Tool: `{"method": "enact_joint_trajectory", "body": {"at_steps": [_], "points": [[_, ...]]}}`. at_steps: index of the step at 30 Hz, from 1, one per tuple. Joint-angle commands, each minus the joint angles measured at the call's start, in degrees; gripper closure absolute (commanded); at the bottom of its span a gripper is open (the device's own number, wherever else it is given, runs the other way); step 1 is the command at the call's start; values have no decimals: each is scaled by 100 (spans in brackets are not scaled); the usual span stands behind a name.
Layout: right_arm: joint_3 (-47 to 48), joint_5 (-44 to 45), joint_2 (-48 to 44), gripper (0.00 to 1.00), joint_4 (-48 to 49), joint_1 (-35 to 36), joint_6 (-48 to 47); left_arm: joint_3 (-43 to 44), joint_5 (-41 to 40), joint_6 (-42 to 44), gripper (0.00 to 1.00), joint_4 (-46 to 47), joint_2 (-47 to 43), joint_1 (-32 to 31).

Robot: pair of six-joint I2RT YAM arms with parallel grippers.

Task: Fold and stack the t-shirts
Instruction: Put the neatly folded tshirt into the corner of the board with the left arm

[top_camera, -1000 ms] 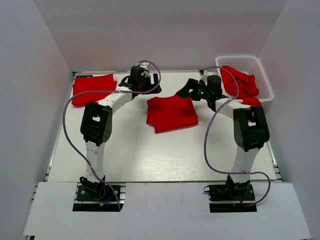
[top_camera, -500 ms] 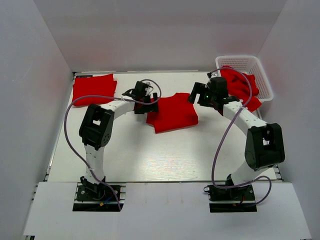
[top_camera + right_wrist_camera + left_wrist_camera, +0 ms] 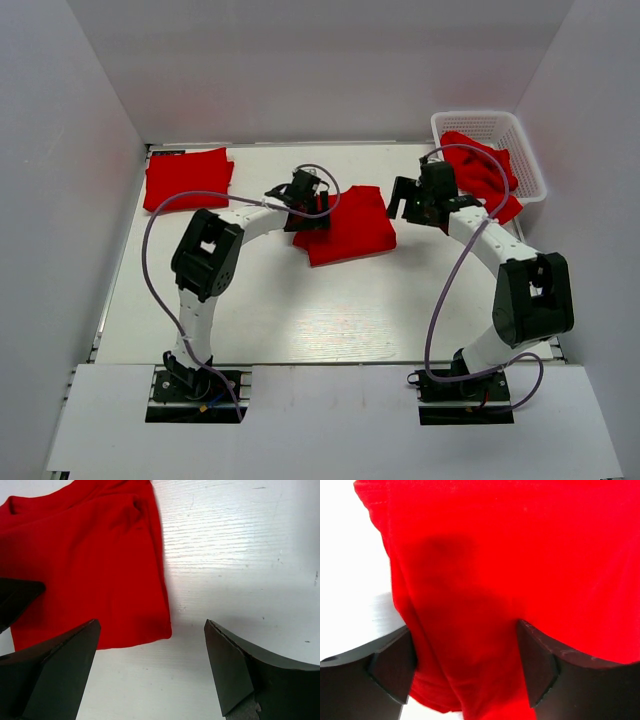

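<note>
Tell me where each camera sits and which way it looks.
Top: high behind the bases, looking down on table, basket, both arms.
Left wrist: on the left arm, facing down at the middle shirt, cloth between its open jaws.
Right wrist: on the right arm, facing down at that shirt's edge past its open jaws.
Shared: all show the middle shirt.

White table [image 3: 300, 310] in front of me carries three things: folded t-shirt [image 3: 186, 178] at far-left corner, second t-shirt [image 3: 355, 225] mid-table toward the far edge, white basket [image 3: 478, 117] at far-right corner.
</note>
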Motion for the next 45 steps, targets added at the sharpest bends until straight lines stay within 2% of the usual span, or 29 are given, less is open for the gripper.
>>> {"method": "enact_joint_trajectory", "body": {"at_steps": [1,3,4,7,10,11,13,17,21,25,26,31,35,45], "points": [[-64,292,-283,10,-110,3,-52,410,-764,-404,17,-1061,481,-205],[-64,327,-335,10,-128,-15,-69,500,-766,-581,25,-1170,754,-205],[-90,379,-336,10,-154,-6,-43,561,-653,-581,34,-1170,815,-205],[-82,520,-406,10,-241,-15,-96,562,-450,-581,43,-1012,965,-205],[-134,722,-502,10,-329,-15,-113,675,-388,-528,70,-1011,1018,-205],[-134,723,-529,10,-312,-15,-139,746,-388,-424,84,-1011,1018,-205],[-160,793,-617,10,-286,-24,-122,886,-336,-125,100,-959,1018,-205],[-213,819,-784,10,-251,-15,-166,887,-273,595,100,-433,588,-21],[-319,951,-977,10,-207,-24,-201,1044,-240,1667,100,-89,184,41],[-284,969,-1013,10,-294,-24,-306,1632,-19,2712,100,-447,182,225],[-266,960,-1004,10,-347,-15,-307,1982,-19,2845,100,-623,183,287],[-266,977,-925,10,-418,-32,-341,2600,-177,3460,100,-1327,341,489],[-205,1048,-828,10,-452,-24,-359,2671,-430,3769,100,-1381,271,630],[-187,1268,-714,10,-514,-24,-385,3700,-546,4779,100,-1565,271,1202]]}}
